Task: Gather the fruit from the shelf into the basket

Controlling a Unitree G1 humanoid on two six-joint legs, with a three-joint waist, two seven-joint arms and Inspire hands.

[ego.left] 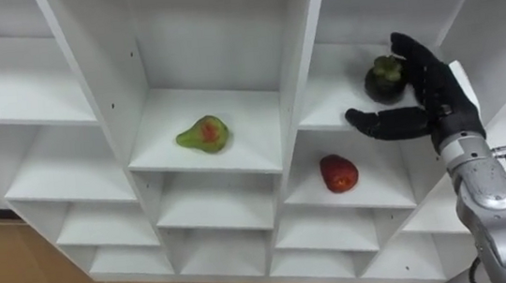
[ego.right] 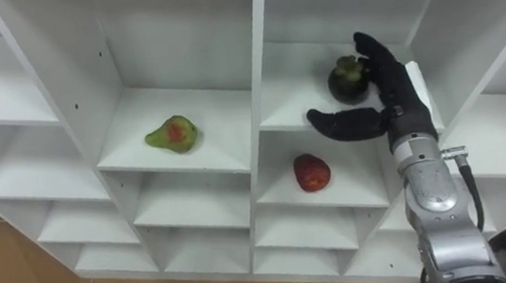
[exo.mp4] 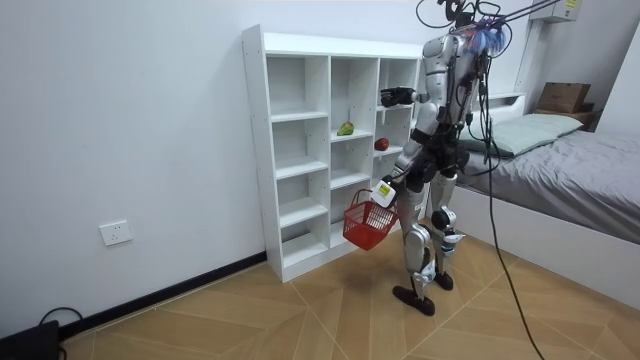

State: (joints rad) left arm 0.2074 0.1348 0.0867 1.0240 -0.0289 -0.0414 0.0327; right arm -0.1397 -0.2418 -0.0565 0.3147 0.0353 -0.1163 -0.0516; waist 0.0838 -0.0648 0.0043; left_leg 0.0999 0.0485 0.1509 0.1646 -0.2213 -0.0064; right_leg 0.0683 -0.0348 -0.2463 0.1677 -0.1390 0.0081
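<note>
White shelf unit [ego.left: 306,60], open-fronted, several columns of compartments.

Item 1: a dark mangosteen [ego.left: 384,79] sits on an upper shelf in the column right of centre, near the front edge. My right hand [ego.left: 436,94] is inside that compartment. Its fingers are spread and nearly straight, lying along the far and right side of the fruit. The thumb reaches out on the near side, below and in front of the fruit. The hand cups round the mangosteen without closing on it. I cannot confirm whether the fingers actually touch it. The fruit rests on the shelf.

Item 2: a green pear [ego.left: 203,134] with a red blush lies on its side in the middle column, alone on its shelf, well apart from my hand.

Item 3: a red fruit [ego.left: 338,173] lies in the compartment directly under the mangosteen.

Item 4: in the room view I stand upright on the wooden floor [exo.mp4: 300,320], close to the unit's end at the room view's right. My right arm is raised to shelf height. My left hand [exo.mp4: 386,190] hangs low at my side, closed on the handle of a red basket [exo.mp4: 368,224]. A bed [exo.mp4: 560,170] stands behind me.
</note>
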